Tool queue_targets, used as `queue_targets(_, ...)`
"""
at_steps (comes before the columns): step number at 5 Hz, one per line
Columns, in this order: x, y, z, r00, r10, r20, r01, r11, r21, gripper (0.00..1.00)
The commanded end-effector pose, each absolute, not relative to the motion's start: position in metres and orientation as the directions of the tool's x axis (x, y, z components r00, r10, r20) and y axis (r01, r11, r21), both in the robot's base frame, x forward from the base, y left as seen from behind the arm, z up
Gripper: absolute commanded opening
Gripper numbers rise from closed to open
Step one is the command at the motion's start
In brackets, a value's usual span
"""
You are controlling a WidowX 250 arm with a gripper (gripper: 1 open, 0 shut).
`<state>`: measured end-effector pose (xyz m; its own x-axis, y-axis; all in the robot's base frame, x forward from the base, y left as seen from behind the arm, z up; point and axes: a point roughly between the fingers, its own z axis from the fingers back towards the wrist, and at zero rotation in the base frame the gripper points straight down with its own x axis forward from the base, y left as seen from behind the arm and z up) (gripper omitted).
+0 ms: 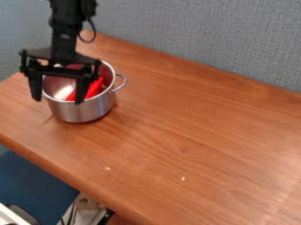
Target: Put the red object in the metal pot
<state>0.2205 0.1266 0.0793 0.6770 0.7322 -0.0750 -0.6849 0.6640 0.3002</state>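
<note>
Red object inside the metal pot, with the open gripper straddling the pot.

The red object lies inside the metal pot, leaning against the inner wall on the right side, partly hidden by the gripper. The pot stands upright near the left corner of the wooden table, one loop handle visible at its right rim. The black gripper hangs over the pot, pointing steeply down; its jaws stand wide apart and grasp nothing, one finger at the pot's left side, the other over its opening beside the red object. A grey wall rises behind the table.
</note>
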Motion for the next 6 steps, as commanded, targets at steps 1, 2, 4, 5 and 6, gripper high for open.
queue_targets(1,0.212,0.129,0.092,0.588,0.808,-0.014,-0.775,0.569,0.275,1.0)
queue_targets(2,0.2,0.125,0.098,0.504,0.864,-0.002,-0.835,0.488,0.255,1.0)
queue_targets(4,0.225,0.144,0.079,0.529,0.848,-0.031,-0.821,0.521,0.235,1.0)
queue_targets(5,0.225,0.143,0.072,0.472,0.881,-0.021,-0.851,0.461,0.25,1.0)
queue_targets(6,0.224,0.14,0.069,0.417,0.909,-0.011,-0.876,0.406,0.26,0.0)
